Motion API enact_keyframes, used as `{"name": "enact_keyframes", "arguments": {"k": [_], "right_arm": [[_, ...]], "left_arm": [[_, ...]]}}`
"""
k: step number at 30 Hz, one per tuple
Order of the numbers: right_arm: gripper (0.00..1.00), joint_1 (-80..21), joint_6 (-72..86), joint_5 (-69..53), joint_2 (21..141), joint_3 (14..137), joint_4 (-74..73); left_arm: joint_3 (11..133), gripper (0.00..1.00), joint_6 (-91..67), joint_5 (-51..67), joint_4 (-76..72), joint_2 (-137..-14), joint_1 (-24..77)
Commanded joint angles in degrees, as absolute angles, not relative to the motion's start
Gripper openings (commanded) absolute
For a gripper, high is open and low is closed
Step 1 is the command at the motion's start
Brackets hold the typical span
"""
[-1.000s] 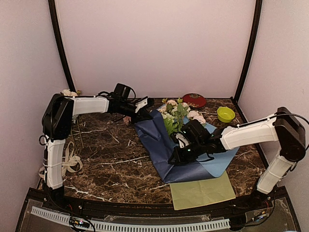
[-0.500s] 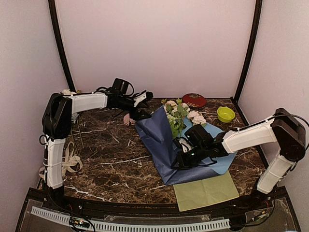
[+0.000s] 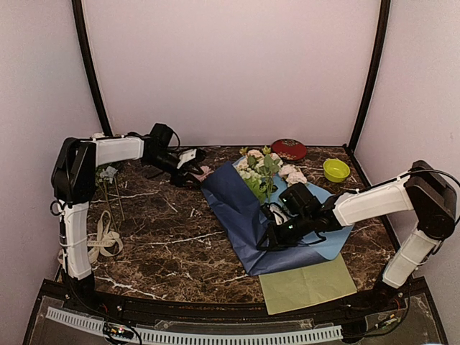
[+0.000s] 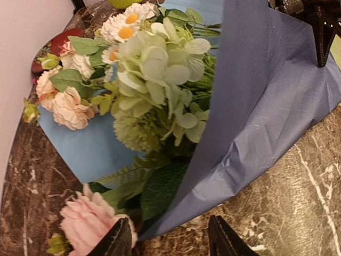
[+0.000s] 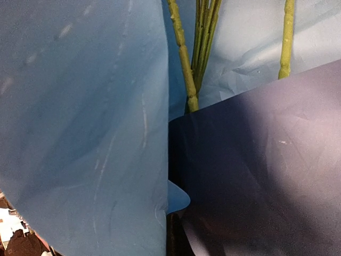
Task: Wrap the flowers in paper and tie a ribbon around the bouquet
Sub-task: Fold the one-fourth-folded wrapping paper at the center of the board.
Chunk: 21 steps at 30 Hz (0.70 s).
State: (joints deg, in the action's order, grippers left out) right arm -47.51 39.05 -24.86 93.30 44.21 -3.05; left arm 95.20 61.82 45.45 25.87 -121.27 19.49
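Right, your left gripper (image 4: 169, 223) hangs low over the table (image 3: 172, 237) at the far-left side of the paper (image 3: 233, 205). Its fingers stand apart at a middling width, with only marble and the paper's edge between them. A loose pink rose (image 4: 88, 221) lies just beside the left finger (image 4: 120, 242), outside the paper; you can't tell if the two touch.

Now the paper: it lies across the middle of the table, its navy face folded up and over from the left. The lighter blue face shows on the right, under your right arm. The flowers (image 3: 260, 171) lie on it with their heads toward the far wall, poking out past the fold. From the left wrist you get pale green clusters, daisies and peach-pink blooms on the light blue face, with the navy flap rising beside them.

Your right gripper (image 3: 273, 236) is down on the paper at the stem end, jaws closed. Its camera is filled with paper, a light blue curl on the left and navy on the right, with green stems (image 5: 184, 58) between them at the top. Whether a fold is pinched, you can't tell.

Over by the left arm's base, the ribbon (image 3: 103, 241) lies in loops, well apart from the paper. A green sheet (image 3: 305, 284) lies at the near edge against the paper's near corner. Behind the flowers sit a red dish (image 3: 289, 149) and a bowl (image 3: 336, 170).
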Motion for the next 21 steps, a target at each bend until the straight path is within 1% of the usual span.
{"name": "enact_keyframes", "arguments": {"k": [1,5,8,14,16,17,19,21], "right_arm": [[0.0,-47.04,38.32,-26.42,92.34,43.38,-2.66],[0.0,-47.07,38.39,-26.6,92.41,43.21,-2.61],[0.0,-47.07,38.41,-26.63,92.57,43.32,-2.67],[0.0,-47.02,38.41,-26.8,91.91,43.07,-3.06],[0.0,-47.05,38.41,-27.0,91.76,42.9,-3.21],[0.0,-47.08,38.41,-27.06,91.76,42.83,-3.31],[0.0,-47.02,38.42,-27.2,91.76,42.66,-3.39],[0.0,-47.09,38.35,-27.24,91.75,42.48,-3.66]], "left_arm": [[91.59,0.52,65.38,47.16,25.22,-119.1,20.36],[91.19,0.54,62.33,45.94,19.76,-120.57,20.98],[91.68,0.5,61.02,45.8,18.0,-121.71,22.04],[92.02,0.45,58.47,40.98,14.64,-123.41,22.79],[92.38,0.42,57.9,40.52,14.31,-123.61,22.84],[92.82,0.39,58.36,41.16,15.5,-123.7,22.84],[94.0,0.29,59.42,43.93,17.99,-124.0,22.85],[95.12,0.1,59.55,45.64,19.57,-124.26,22.84]]}}
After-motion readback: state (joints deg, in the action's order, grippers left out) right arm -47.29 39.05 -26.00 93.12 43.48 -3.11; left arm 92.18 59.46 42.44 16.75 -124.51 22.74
